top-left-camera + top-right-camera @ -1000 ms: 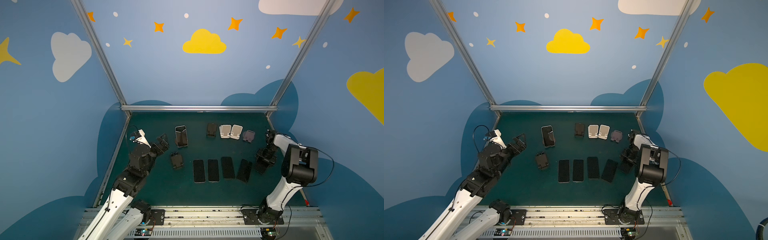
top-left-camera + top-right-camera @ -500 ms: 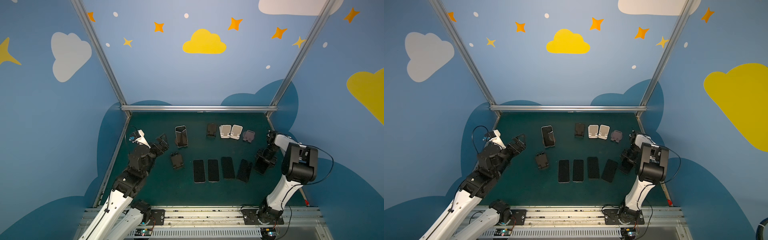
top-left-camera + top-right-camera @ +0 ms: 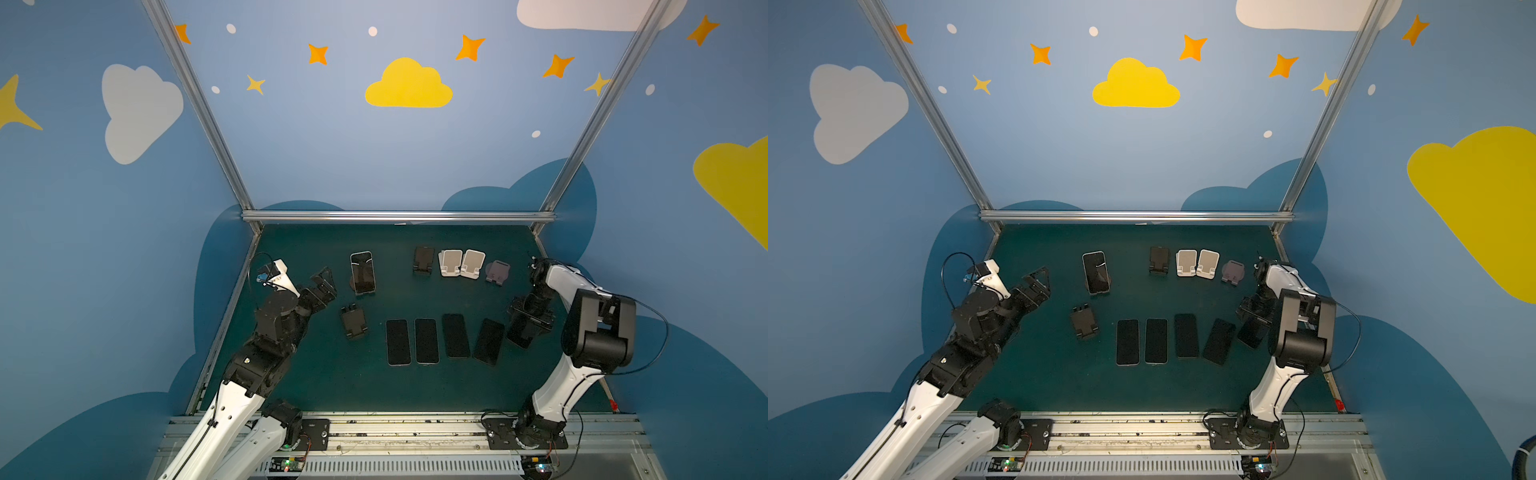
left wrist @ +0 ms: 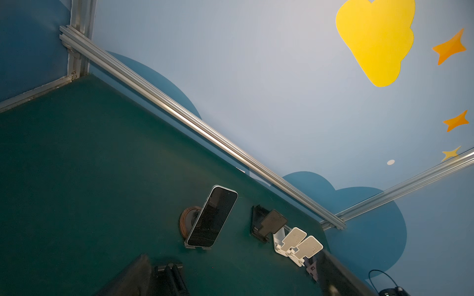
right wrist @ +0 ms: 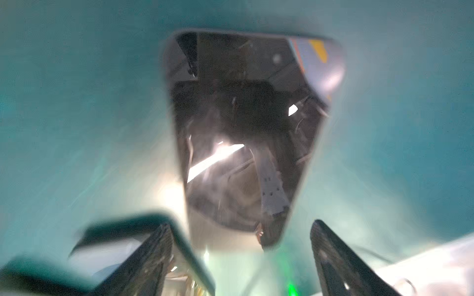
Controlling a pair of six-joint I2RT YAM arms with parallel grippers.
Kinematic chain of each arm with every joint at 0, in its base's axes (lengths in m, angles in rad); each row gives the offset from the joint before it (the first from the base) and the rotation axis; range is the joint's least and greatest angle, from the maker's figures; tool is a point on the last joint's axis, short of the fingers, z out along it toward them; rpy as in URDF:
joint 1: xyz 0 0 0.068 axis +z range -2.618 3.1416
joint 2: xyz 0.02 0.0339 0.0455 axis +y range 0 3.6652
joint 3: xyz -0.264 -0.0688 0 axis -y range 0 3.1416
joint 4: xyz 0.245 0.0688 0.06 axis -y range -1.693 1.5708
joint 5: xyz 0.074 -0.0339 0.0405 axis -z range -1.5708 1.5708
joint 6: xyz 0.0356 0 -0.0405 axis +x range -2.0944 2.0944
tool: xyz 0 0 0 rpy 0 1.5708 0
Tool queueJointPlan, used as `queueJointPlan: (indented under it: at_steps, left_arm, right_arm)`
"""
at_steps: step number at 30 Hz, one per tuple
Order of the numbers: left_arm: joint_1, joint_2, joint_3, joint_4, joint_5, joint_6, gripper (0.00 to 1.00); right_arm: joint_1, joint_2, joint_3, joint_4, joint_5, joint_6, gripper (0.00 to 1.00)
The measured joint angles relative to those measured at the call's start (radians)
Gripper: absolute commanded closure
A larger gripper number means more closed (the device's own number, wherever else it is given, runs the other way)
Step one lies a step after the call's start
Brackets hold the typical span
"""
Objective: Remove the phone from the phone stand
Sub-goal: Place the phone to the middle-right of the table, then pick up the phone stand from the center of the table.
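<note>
The left pincer [image 3: 325, 285] hovers above the counter [image 3: 316, 374] with its jaws spread wide. Nothing sits between them and they touch nothing. Just ahead of its fingertips the phone [image 3: 362, 273] leans back, screen up, in the phone stand [image 4: 188, 221], whose round brown base shows behind it in the left wrist view. It is the only phone on a stand, and the pincer points toward it, so I judge this arm is lining up a reach. The wide opening would suit taking the phone across its narrow sides. Beside the pincer, nearer the arm's base than the phone, an empty black stand [image 3: 353, 322] sits apart from everything else.

Between the two pincers four phones [image 3: 426, 340] lie flat, screens up, side by side in a row without touching. This looks like the place where phones taken off their stands are laid out. Beyond the row, toward the back wall, four empty stands [image 3: 451, 262] form a line: a black one, two white ones just beside each other, and a purplish one.

The right pincer [image 5: 241, 226] points down at the right end of the row, over a fifth phone [image 5: 246, 128] that lies flat on the counter. The right wrist view is blurred, but its fingers [image 5: 341, 258] stand apart on either side of the phone's near end. Counter shows between each finger and the phone's edges, so the pincer grips nothing. I judge this phone is set there to extend the row.
</note>
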Motion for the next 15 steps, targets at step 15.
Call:
queueJointPlan:
  at_steps: [15]
  left_arm:
    - [0.054, -0.116, -0.136, -0.097, -0.037, -0.145, 0.00]
  right_arm:
    - [0.782, -0.263, 0.177, 0.005, 0.127, 0.166, 0.14]
